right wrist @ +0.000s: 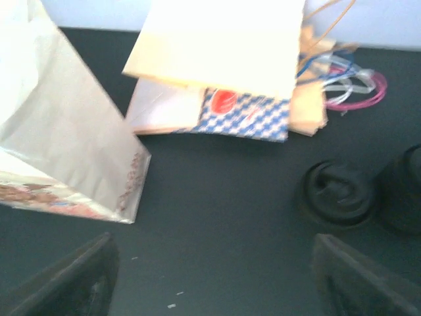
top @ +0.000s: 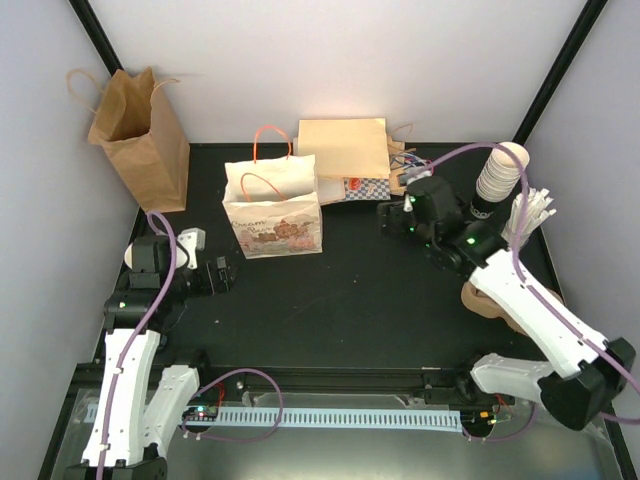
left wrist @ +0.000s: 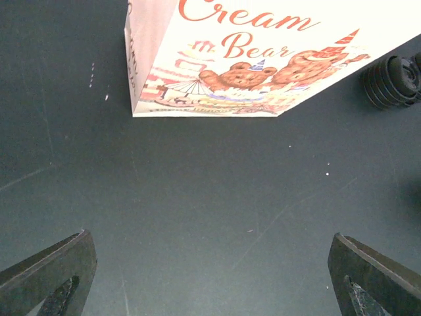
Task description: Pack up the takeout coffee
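Released on both sides, nothing grasped.
Spread wide at the left gripper (left wrist: 210,270) over bare black tabletop (left wrist: 210,191), short of the bottom edge of the upright white bear-printed paper bag (left wrist: 250,59). Parted too at the right gripper (right wrist: 210,270), off that bag's right corner, open floor ahead toward the round black plastic lids (right wrist: 339,194). Cannot place the takeout coffee in any view.

brown paper bag (top: 140,140) upright back left, pile of flat bags (top: 345,150), stacked cream cups (top: 500,172) right, black lids (right wrist: 337,194)

Brown bag (top: 140,140), bear-print bag (top: 272,205): two upright. One flat bag pile (top: 342,148). One cup stack (top: 500,172). Left hand (left wrist: 210,253), right hand (right wrist: 214,253): two.
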### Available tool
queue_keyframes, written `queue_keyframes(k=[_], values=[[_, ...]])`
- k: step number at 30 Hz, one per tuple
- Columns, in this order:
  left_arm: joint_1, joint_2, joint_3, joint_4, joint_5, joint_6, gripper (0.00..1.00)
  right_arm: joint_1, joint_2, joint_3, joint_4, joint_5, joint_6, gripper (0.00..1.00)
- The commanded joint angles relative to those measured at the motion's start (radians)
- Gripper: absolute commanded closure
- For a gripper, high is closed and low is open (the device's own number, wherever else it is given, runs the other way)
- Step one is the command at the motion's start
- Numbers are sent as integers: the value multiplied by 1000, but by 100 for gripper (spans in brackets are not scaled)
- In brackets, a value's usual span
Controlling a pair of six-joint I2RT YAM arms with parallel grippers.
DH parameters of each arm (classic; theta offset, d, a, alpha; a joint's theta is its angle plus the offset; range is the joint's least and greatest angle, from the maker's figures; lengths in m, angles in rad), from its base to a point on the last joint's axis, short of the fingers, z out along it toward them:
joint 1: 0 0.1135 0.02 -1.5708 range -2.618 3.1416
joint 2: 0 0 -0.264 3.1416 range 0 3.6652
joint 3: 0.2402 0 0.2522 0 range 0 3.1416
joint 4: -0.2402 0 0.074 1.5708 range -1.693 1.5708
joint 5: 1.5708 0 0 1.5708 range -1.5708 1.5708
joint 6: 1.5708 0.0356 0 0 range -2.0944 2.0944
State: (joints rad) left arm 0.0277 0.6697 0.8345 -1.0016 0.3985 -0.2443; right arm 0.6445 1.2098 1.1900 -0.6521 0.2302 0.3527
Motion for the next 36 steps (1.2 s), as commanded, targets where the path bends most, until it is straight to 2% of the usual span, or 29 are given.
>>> queue_keyframes(k=[1,4,10,13,20,27,36], values=[[-5,-4,24,83,38,65,1,-113,-70,-19,1,2,-49,13],[-19,-10,16,132,62,56,1,-208,9,149,-194,5,-47,13],[-67,-36,-70,260,83,-39,1,-458,104,363,-319,-74,-67,15],[-102,-36,-84,278,31,-47,1,-548,204,494,-392,-47,-64,22],[-106,-6,-86,267,31,-27,1,-642,410,704,-420,11,-90,32],[-107,52,-86,261,57,-18,1,-695,672,983,-558,28,-152,46],[-109,75,-86,260,55,-18,1,-700,821,1094,-587,73,-168,48]])
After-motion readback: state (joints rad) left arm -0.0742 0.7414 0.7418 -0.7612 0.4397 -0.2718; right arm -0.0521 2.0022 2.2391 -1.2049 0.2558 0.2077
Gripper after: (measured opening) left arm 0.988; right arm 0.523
